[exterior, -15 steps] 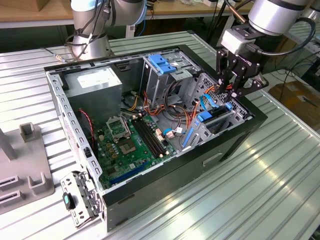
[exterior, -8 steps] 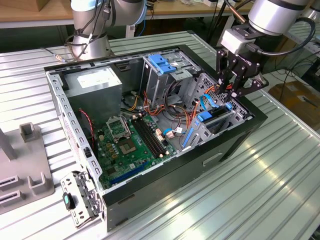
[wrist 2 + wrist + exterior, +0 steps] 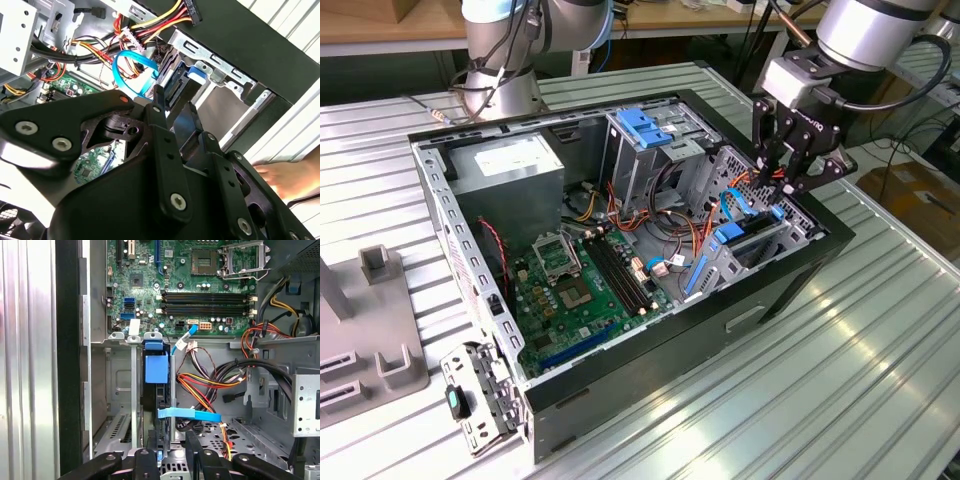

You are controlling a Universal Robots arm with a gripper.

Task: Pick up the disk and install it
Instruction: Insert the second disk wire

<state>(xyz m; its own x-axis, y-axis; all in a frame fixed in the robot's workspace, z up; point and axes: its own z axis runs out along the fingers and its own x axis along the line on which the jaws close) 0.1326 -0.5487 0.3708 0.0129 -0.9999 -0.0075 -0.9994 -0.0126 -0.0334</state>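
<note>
The disk (image 3: 745, 238) stands on edge in the drive bay at the open case's corner on the exterior view's right, its bright blue rails showing. In the first wrist view the disk (image 3: 156, 370) sits in its slot with a blue tab on its end. My gripper (image 3: 785, 185) hangs just above that bay, open, with nothing between its fingers. In both wrist views the black fingers (image 3: 150, 460) (image 3: 160, 115) stand apart over the disk (image 3: 176, 82). A light blue data cable (image 3: 190, 415) crosses the gap below the gripper (image 3: 171, 445).
The case holds a green motherboard (image 3: 575, 290), a grey power-supply box (image 3: 510, 170), an upper cage with a blue latch (image 3: 645, 125) and loose coloured wires (image 3: 210, 385). A person's hand (image 3: 290, 177) rests outside the case. A grey fixture (image 3: 380, 340) stands at the exterior view's left.
</note>
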